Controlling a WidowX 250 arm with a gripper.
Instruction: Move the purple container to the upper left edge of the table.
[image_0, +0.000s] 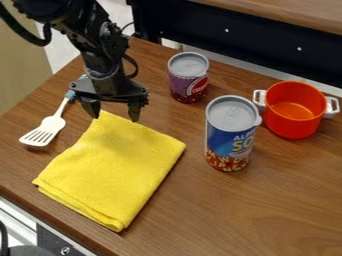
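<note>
My gripper (115, 114) hangs open at the upper left of the table, its two fingertips apart just above the top corner of the yellow cloth, with nothing between them. The purple container (189, 84), a small can with a grey lid, stands upright near the table's back edge. It is to the right of my gripper and a little farther back, with bare wood between them.
A yellow cloth (113, 170) lies left of centre. A white spatula (47, 128) rests near the left edge. A taller blue can (230, 134) and an orange pot (292, 111) with white handles stand on the right. Black framing runs behind the table (267, 210).
</note>
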